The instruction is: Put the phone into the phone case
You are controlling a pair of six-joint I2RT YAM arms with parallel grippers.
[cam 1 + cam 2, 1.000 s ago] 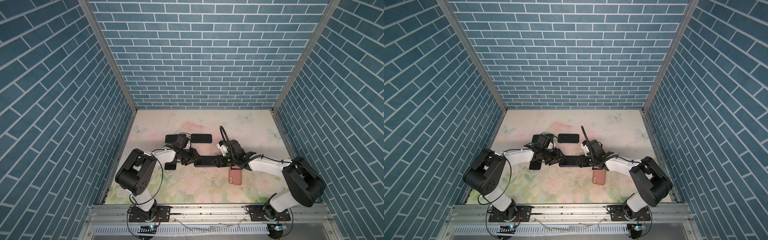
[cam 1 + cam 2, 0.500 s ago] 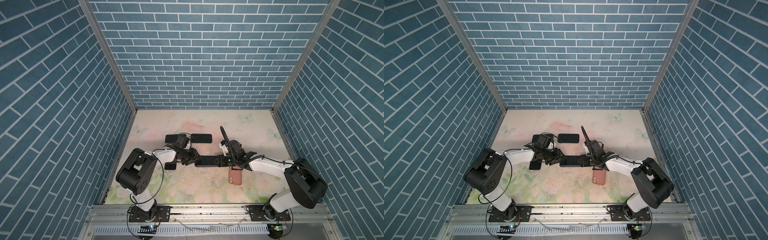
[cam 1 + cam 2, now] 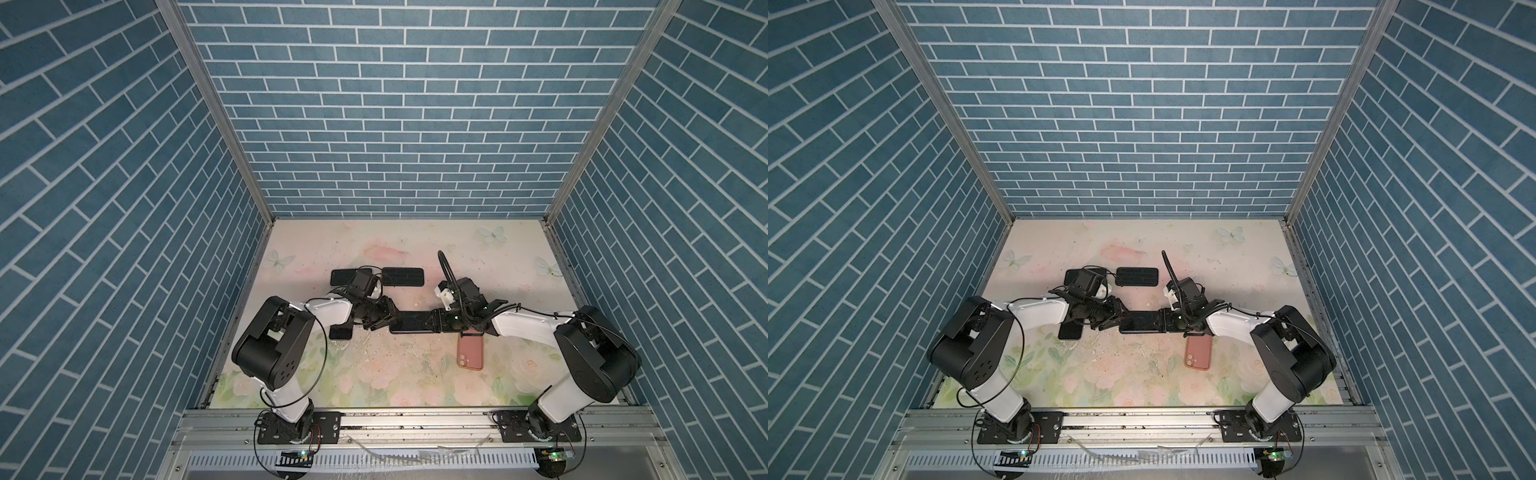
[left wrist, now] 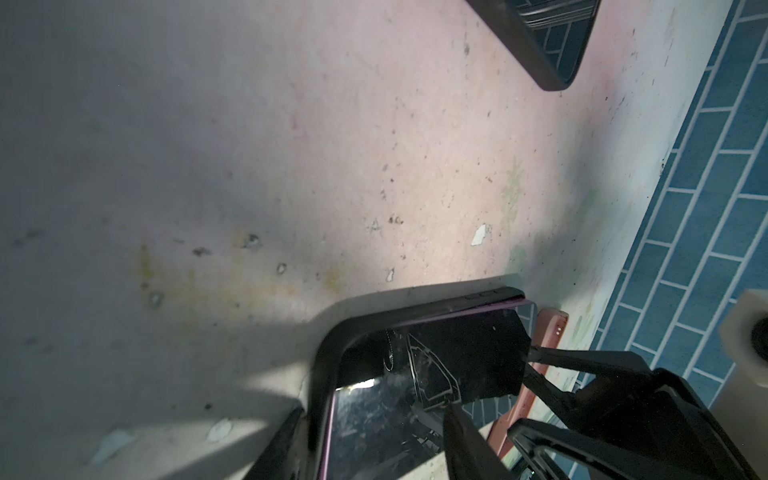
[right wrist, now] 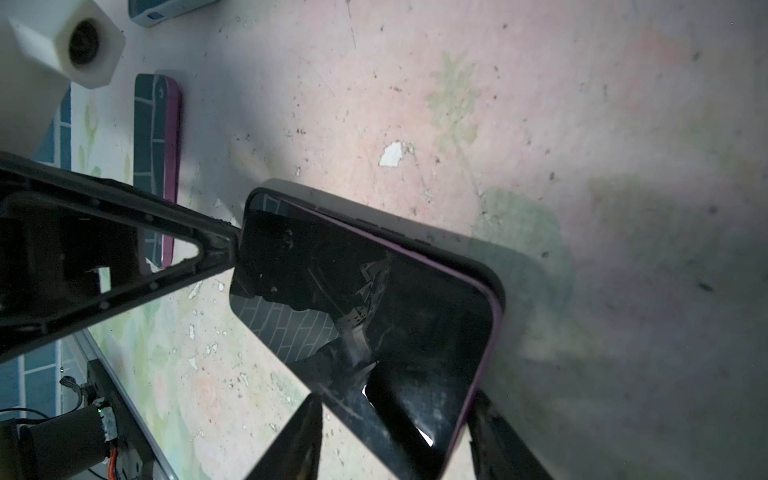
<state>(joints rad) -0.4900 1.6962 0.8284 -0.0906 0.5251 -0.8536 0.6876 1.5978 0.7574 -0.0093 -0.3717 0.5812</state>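
Grippers were both engaged on one phone [image 3: 413, 322] near the middle of the table [image 3: 374, 249]. The left gripper [image 3: 381, 319] was at one short end and the right gripper [image 3: 436, 322] at the opposite end, the two facing each other along its length in both top views. The right gripper's jaws stood roughly half apart. In the right wrist view its fingers [image 5: 299, 444] bracketed the phone [image 5: 374, 291] with a tip against each edge, so it was gripping the phone. The left gripper's jaws stood at a similar width. In the left wrist view one finger [image 4: 282, 449] lay against the black phone case [image 4: 322, 374] and the other came in over the opposite edge of the phone [image 4: 457, 353], closed on it as far as could be seen. The phone lay screen up inside the phone case, between the two grippers. Its purple rim showed above the case wall along one long side, and full seating could not be confirmed. A pink case [image 3: 470, 351] lay flat just beside the right gripper on the side toward the arm bases, not touched by it. A purple-edged handset [image 5: 158, 166] lay close behind the left gripper. A ribbed-looking dark device [image 3: 403, 276] and a partly hidden dark device [image 3: 340, 276] lay beyond the left gripper, apart from it, toward the back wall.
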